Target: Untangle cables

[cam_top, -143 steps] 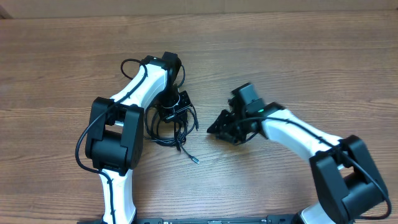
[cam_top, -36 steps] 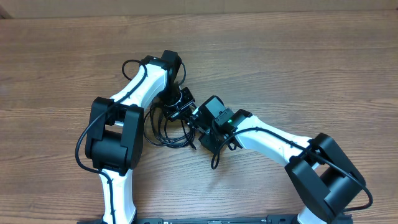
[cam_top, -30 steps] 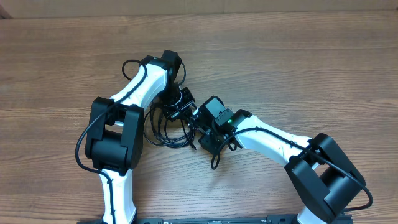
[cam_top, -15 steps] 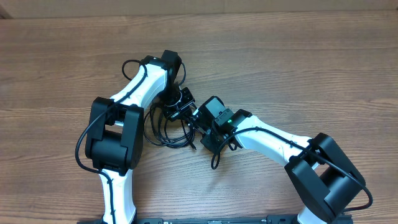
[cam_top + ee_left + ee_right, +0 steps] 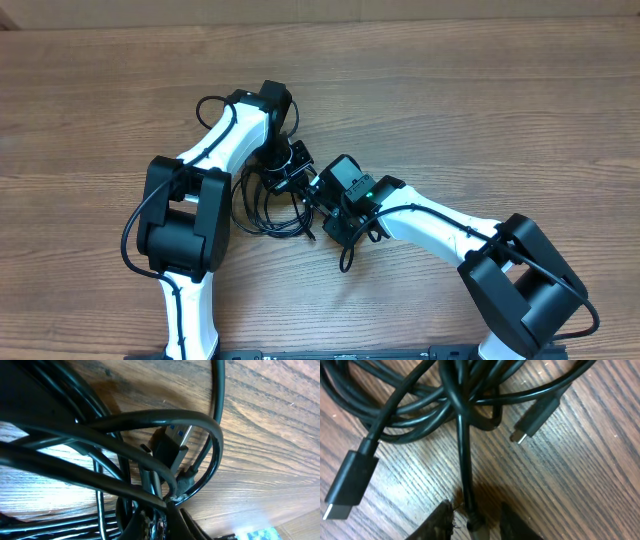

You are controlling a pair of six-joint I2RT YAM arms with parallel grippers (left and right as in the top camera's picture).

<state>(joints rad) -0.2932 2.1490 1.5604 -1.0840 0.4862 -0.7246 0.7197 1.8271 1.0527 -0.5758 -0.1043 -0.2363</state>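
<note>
Cables point(image 5: 268, 205) sit tangled near the middle of the bench point(image 5: 480, 110), your left gripper point(image 5: 288, 170) pressed together on their loops and your right gripper point(image 5: 476, 512) spread astride one strand point(image 5: 462, 450), so you seem mid-separation: next, pinch that strand and draw it gently clear.

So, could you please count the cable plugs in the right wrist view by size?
Large plug: 1
Small plug: 1
Total: 2
</note>
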